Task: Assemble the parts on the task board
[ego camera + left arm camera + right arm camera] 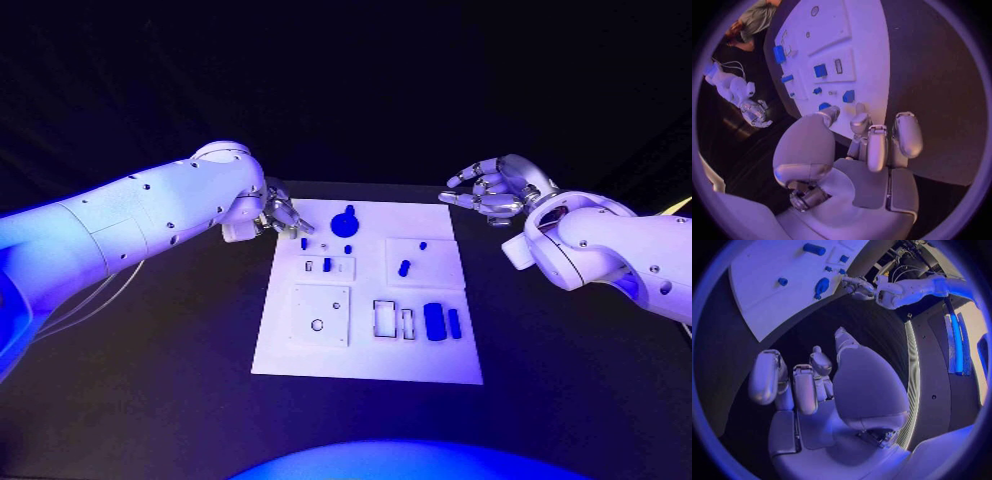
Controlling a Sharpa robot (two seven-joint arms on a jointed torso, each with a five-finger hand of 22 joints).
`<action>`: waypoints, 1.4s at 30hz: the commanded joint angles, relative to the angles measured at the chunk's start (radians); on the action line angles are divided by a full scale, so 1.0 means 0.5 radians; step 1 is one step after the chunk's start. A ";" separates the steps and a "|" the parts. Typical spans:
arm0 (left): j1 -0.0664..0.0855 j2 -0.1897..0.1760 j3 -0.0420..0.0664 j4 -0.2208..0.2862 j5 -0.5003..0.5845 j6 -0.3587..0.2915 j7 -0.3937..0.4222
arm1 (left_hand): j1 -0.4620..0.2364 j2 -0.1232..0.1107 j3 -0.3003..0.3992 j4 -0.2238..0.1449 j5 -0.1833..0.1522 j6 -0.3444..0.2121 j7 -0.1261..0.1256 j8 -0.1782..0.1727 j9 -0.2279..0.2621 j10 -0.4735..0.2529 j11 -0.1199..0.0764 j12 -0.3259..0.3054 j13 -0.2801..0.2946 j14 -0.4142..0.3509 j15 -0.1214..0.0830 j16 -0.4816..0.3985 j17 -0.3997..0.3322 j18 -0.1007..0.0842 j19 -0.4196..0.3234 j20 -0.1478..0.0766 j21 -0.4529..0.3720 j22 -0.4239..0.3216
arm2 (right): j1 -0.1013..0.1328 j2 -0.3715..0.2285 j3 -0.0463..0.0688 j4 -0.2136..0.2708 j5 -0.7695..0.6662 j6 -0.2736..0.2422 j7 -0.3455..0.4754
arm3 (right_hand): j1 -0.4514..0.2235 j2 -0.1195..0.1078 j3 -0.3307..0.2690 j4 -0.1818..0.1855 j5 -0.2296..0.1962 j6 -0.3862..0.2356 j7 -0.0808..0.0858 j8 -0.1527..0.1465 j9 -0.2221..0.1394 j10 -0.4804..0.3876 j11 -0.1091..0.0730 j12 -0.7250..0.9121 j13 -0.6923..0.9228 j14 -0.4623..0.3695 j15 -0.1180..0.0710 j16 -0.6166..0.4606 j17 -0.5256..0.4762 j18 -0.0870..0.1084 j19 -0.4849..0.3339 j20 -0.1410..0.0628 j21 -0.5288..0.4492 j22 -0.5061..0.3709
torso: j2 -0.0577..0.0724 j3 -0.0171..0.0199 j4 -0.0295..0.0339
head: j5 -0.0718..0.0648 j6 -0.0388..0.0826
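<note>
The black table [173, 400] was seen nearest, with the white task board [368, 365] laid flat in its middle. Blue parts [434, 320] were spread across the board, a bigger one [345, 221] toward the far edge. The left hand [277, 218] was held at the board's far-left corner, fingers apart, nothing gripped. The right hand [493, 190] was kept off the far-right corner, fingers curled, empty. Behind everything, the room was left dark.

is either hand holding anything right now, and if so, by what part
Nothing is held. The left hand hovers at the task board's far left corner, empty; the right hand is off the board, also empty.
</note>
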 commanded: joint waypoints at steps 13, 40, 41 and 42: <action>-0.001 0.008 -0.012 0.011 0.021 0.046 0.001 | 0.021 0.007 -0.076 0.006 -0.021 0.010 0.005 -0.049 -0.034 -0.045 0.008 -0.014 -0.015 0.173 0.009 -0.014 0.464 0.016 0.011 0.023 -0.026 -0.016 | -0.003 0.004 0.000 -0.002 -0.003 0.005 0.005 | -0.021 0.029 -0.086 0.007 0.021 -0.011 -0.002 0.029 0.028 -0.028 -0.008 -0.019 -0.013 0.124 -0.015 -0.030 0.193 0.040 -0.019 -0.009 -0.036 0.104 | 0.001 0.0002 -0.001 | 0.000 -0.002; -0.010 0.025 -0.026 -0.008 0.049 0.053 0.004 | 0.196 0.087 -0.052 -0.004 -0.016 0.062 -0.004 -0.076 -0.066 -0.044 0.001 0.006 -0.001 0.174 0.006 -0.010 0.469 0.015 0.012 0.025 -0.022 -0.003 | -0.004 0.004 0.000 0.001 -0.003 0.006 0.006 | -0.020 0.031 -0.087 0.007 0.021 -0.011 -0.002 0.030 0.028 -0.027 -0.008 -0.017 -0.012 0.125 -0.015 -0.029 0.195 0.040 -0.018 -0.009 -0.036 0.104 | 0.000 0.0003 0.000 | -0.008 -0.019; -0.010 0.025 -0.026 -0.008 0.050 0.054 0.005 | 0.211 0.090 -0.049 -0.006 -0.016 0.064 -0.005 -0.076 -0.066 -0.044 0.000 0.007 -0.001 0.174 0.005 -0.010 0.469 0.015 0.013 0.025 -0.021 -0.002 | -0.004 0.004 0.000 0.001 -0.003 0.006 0.006 | -0.020 0.031 -0.087 0.007 0.021 -0.011 -0.002 0.030 0.028 -0.027 -0.008 -0.017 -0.012 0.125 -0.015 -0.029 0.195 0.040 -0.018 -0.009 -0.036 0.104 | 0.000 0.0003 0.000 | -0.008 -0.019; -0.010 0.025 -0.026 -0.008 0.050 0.054 0.005 | 0.223 0.094 -0.047 -0.007 -0.017 0.067 -0.006 -0.076 -0.066 -0.043 -0.001 0.008 0.000 0.174 0.004 -0.010 0.470 0.015 0.013 0.024 -0.021 -0.001 | -0.004 0.005 0.000 0.001 -0.003 0.006 0.006 | -0.020 0.031 -0.087 0.007 0.021 -0.011 -0.002 0.030 0.028 -0.027 -0.008 -0.017 -0.012 0.125 -0.015 -0.029 0.195 0.040 -0.018 -0.009 -0.036 0.104 | 0.000 0.0005 0.000 | -0.008 -0.019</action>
